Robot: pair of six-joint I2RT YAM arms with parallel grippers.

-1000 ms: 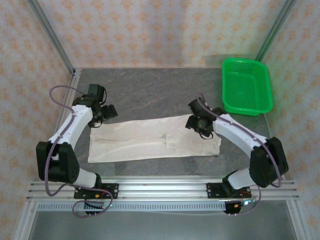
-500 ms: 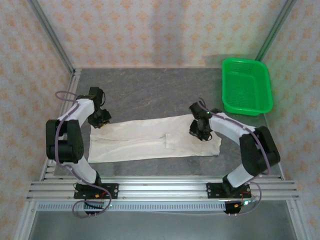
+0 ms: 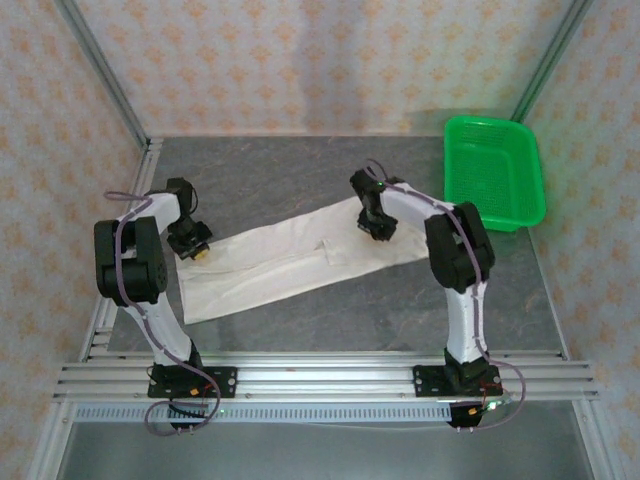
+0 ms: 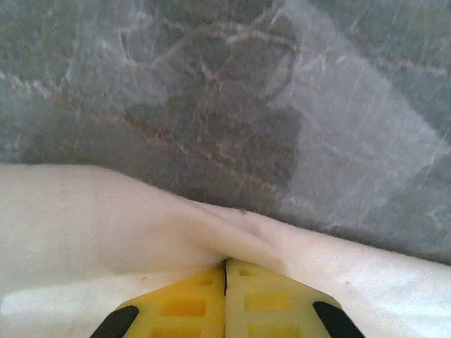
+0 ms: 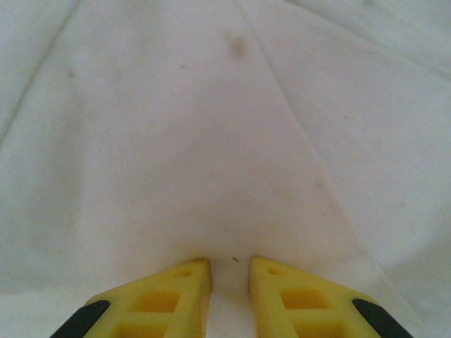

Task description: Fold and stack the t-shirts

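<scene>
The off-white t-shirt [image 3: 290, 258] lies folded into a long strip across the dark table, slanting from near left up to far right. My left gripper [image 3: 190, 241] is at the strip's far left corner. In the left wrist view its yellow fingers [image 4: 225, 262] are pressed together with a fold of the t-shirt [image 4: 106, 225] pinched between them. My right gripper [image 3: 375, 222] is at the far right end. In the right wrist view its jaws [image 5: 230, 262] stand a little apart with the t-shirt's cloth [image 5: 211, 141] flat beneath the gap.
A green plastic basket [image 3: 485, 121] stands at the back right of the table, just right of the right arm. Bare grey tabletop [image 3: 280, 180] lies behind the t-shirt, and the aluminium rail [image 3: 320, 375] runs along the near edge.
The left gripper has closed on the t-shirt's far edge. The right gripper has moved back and left, dragging the right end so that the strip now slants. The left gripper has shifted slightly left.
</scene>
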